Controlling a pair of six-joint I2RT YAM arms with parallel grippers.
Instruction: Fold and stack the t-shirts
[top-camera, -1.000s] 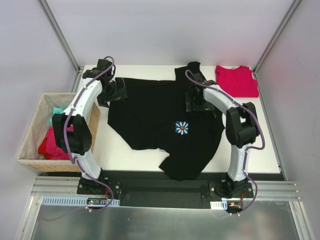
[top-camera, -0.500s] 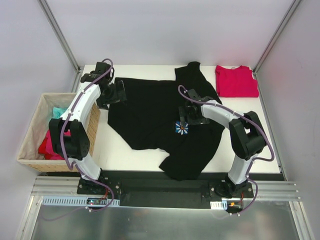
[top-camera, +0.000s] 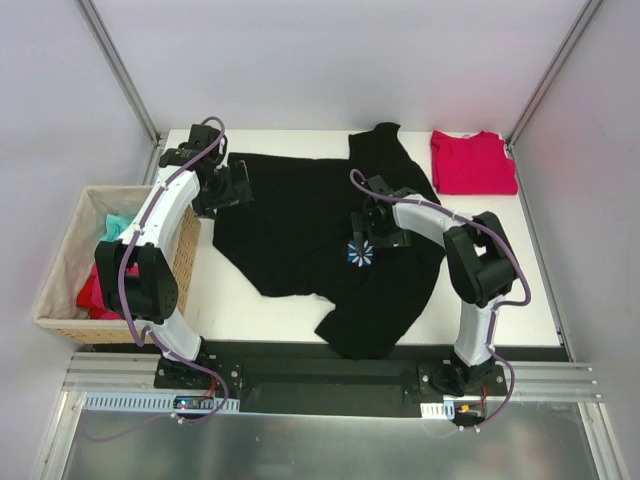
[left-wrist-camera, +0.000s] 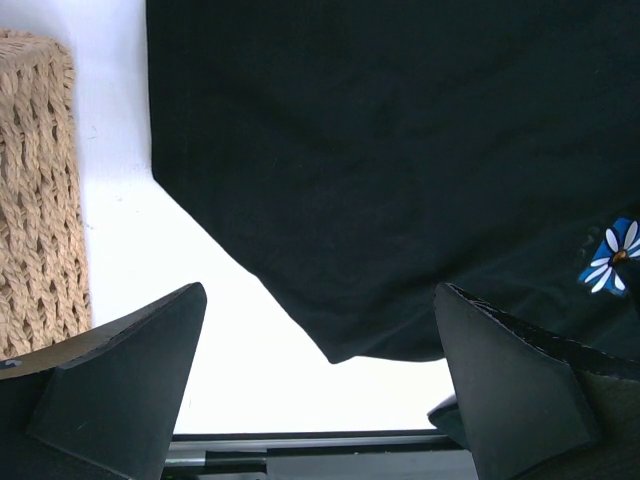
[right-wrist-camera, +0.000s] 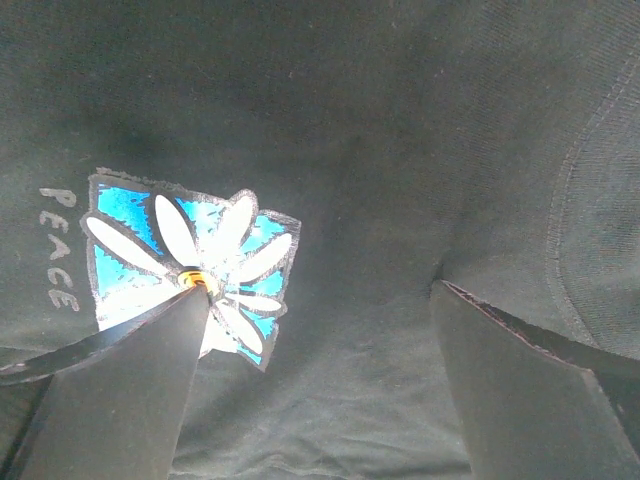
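Note:
A large black t-shirt (top-camera: 300, 225) lies spread and creased across the table, its blue-and-white flower emblem (top-camera: 361, 252) near the middle. A crimson-red t-shirt (top-camera: 473, 162) lies folded at the back right corner. My left gripper (top-camera: 234, 186) hangs open over the black shirt's back left edge. In the left wrist view that gripper (left-wrist-camera: 320, 400) frames white table and the black t-shirt's (left-wrist-camera: 400, 150) hem corner. My right gripper (top-camera: 371, 234) is open, low over the shirt beside the emblem. In the right wrist view the gripper (right-wrist-camera: 320, 385) has its left finger at the emblem (right-wrist-camera: 190, 270), with only flat cloth between the fingers.
A woven tan basket (top-camera: 112, 190) stands off the table's left side, holding red cloth (top-camera: 100, 290) and teal cloth (top-camera: 115, 222); its wall (left-wrist-camera: 35, 200) shows in the left wrist view. Metal frame posts rise at both back corners. The arm bases sit on a rail at the near edge.
My right arm has swung from the shirt's back right part toward the near left, ending over the flower emblem. The left arm has hardly moved. Both grippers stayed open.

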